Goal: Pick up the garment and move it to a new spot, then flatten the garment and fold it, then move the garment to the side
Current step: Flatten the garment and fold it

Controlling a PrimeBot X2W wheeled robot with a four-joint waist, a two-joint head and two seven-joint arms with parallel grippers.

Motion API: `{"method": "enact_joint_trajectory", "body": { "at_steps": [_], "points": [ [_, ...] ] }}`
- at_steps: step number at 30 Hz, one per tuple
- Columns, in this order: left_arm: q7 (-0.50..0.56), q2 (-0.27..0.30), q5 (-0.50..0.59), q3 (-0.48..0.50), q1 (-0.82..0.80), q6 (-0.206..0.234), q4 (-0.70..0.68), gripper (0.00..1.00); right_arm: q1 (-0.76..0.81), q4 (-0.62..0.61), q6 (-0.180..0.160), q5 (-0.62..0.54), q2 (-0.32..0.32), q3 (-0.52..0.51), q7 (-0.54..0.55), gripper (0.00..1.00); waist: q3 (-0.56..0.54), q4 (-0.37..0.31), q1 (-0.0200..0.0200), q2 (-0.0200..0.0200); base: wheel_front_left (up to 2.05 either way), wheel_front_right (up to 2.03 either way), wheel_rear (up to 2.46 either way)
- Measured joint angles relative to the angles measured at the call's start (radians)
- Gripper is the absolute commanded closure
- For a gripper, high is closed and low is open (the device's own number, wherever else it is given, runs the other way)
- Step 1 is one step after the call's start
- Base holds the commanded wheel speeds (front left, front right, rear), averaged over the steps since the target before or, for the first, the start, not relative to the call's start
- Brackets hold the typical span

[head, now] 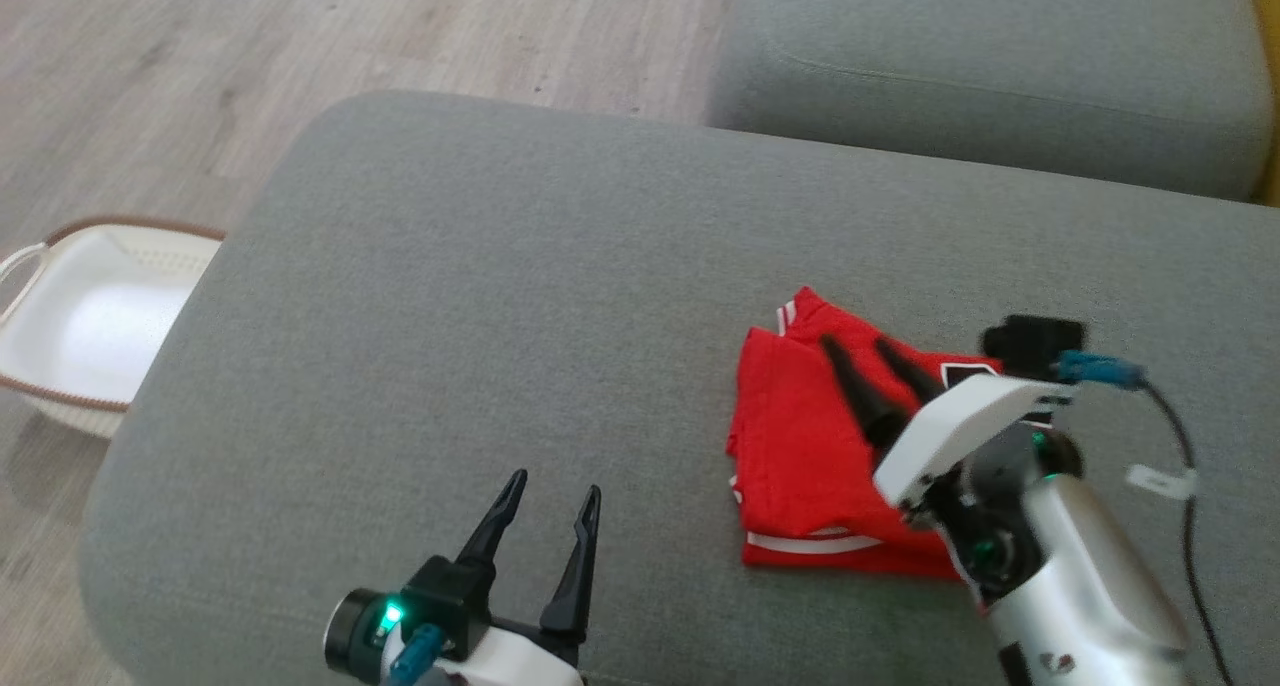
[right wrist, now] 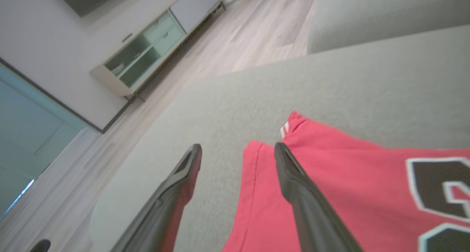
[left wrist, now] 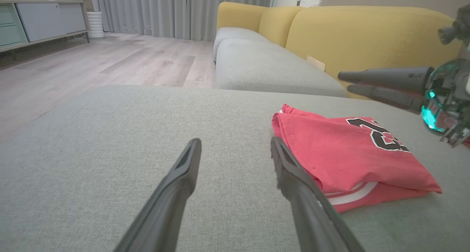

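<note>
A folded red garment (head: 800, 446) with white trim and a black number lies on the grey ottoman (head: 480, 306), right of centre. My right gripper (head: 855, 344) hovers above it, open, nothing between its fingers. From the right wrist, the red garment (right wrist: 349, 193) sits under and right of the open right gripper (right wrist: 237, 149). My left gripper (head: 555, 488) stands open near the ottoman's front edge, left of the garment and apart from it. The left wrist view has the left gripper (left wrist: 235, 143) open, the garment (left wrist: 341, 153) to its right, and the right gripper (left wrist: 343, 81) above it.
A white basket (head: 90, 336) with a brown rim stands on the wooden floor left of the ottoman. A grey sofa seat (head: 1000, 66) lies behind, with yellow back cushions (left wrist: 367, 35). A cabinet (right wrist: 147, 53) stands against the far wall.
</note>
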Motion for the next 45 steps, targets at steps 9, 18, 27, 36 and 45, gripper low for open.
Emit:
{"method": "enact_joint_trajectory", "body": {
  "at_steps": [9, 18, 27, 36, 45],
  "points": [
    [0.000, 0.000, 0.001, 0.038, 0.007, 0.009, -0.016, 0.00, 0.025, -0.109, 0.000, -0.114, -0.015, -0.196, -0.132, 0.00, -0.020, -0.088, 0.0000, 0.0000, 0.00, 0.00, 0.00],
    [0.000, 0.001, 0.000, 0.157, 0.065, 0.017, -0.030, 0.00, 0.234, -0.096, 0.000, -0.135, -0.077, -0.289, -0.242, 0.00, -0.059, -0.184, 0.0000, 0.0000, 0.00, 0.00, 0.00],
    [0.000, 0.002, 0.001, 0.209, 0.123, 0.010, -0.024, 0.00, 0.336, -0.139, 0.000, -0.157, -0.183, -0.135, -0.437, 0.00, -0.107, -0.237, 0.0000, 0.0000, 0.00, 0.00, 0.00],
    [0.000, 0.002, 0.039, 0.233, 0.199, -0.001, -0.050, 0.00, 0.422, -0.155, 0.000, -0.296, -0.143, -0.112, -0.534, 0.00, -0.165, -0.231, 0.0000, 0.0000, 0.00, 0.00, 0.00],
    [0.000, 0.002, 0.072, 0.248, 0.237, -0.025, -0.079, 0.00, 0.509, -0.208, 0.000, -0.372, -0.082, -0.142, -0.534, 0.00, -0.183, -0.212, 0.0000, 0.0000, 0.00, 0.00, 0.00]
  ]
}}
